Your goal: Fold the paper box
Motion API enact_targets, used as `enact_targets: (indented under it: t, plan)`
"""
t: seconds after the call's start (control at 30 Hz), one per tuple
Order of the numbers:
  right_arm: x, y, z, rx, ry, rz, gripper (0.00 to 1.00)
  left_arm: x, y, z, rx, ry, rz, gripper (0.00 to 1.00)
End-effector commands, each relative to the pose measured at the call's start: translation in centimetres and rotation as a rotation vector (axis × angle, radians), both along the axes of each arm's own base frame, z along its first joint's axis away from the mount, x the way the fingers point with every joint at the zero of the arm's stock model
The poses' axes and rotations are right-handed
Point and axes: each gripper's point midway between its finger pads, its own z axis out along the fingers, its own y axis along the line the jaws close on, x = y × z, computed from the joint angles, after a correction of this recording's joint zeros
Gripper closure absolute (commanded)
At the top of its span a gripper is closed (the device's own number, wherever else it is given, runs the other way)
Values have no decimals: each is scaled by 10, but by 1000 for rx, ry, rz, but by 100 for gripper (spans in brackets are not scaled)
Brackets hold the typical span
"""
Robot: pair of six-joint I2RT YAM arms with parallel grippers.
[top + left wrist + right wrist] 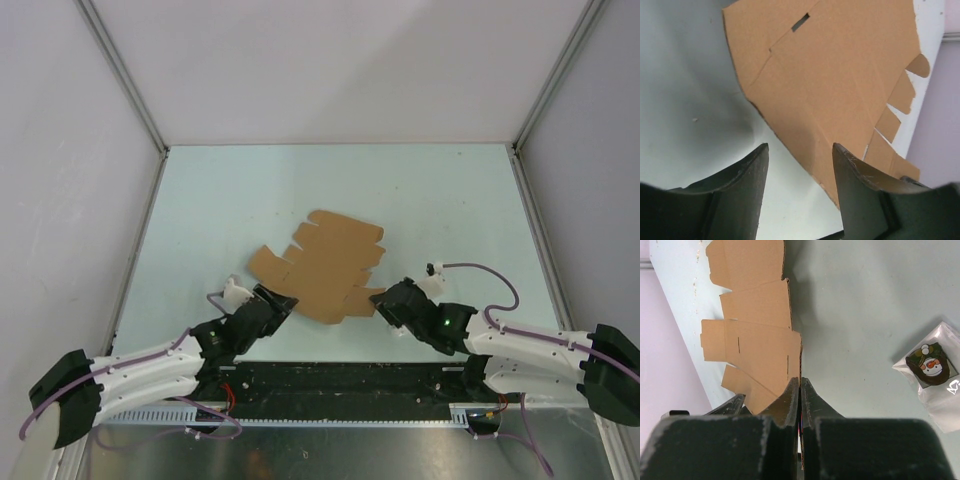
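The paper box (pixel 322 265) is a flat brown die-cut cardboard sheet with flaps, lying mid-table. My right gripper (pixel 380 300) is shut on its near right edge. In the right wrist view the fingers (pixel 790 400) pinch the sheet's thin edge (pixel 800 360), and the rest of the sheet (pixel 757 347) spreads to the left. My left gripper (pixel 281 303) is open at the sheet's near left edge. In the left wrist view its gripper (pixel 800 152) is about half open, and the sheet's edge (pixel 805 145) runs between the two fingers, nearer the right one.
A small clear bag holding a snowman badge (pixel 932 367) lies on the pale green table (pixel 200 210), to the right of my right gripper. White walls and metal posts bound the table at the back and sides. A black rail (pixel 340 385) runs along the near edge.
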Motion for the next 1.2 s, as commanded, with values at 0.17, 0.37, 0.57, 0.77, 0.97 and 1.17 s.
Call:
enact_targets:
  t: [0.17,0.37,0.57,0.77,0.97,1.17]
  plan:
    - [1,1,6,24,-31,-29,100,9,-19,9,-189,9,69,45]
    - [-1,-1,7,21,-34,-30,100,13,-20,12,-213,9,94,57]
    - [-3,1,10,15,-46,-2,91,17,-19,16,-197,-18,99,72]
    - [-5,-1,14,-21,-79,43,64,18,-18,17,-158,-34,85,82]
    - [-4,-16,23,-115,-153,95,31,23,-12,36,-61,-117,42,94]
    - [0,-34,36,-186,-209,123,30,32,-2,58,99,-195,-34,99]
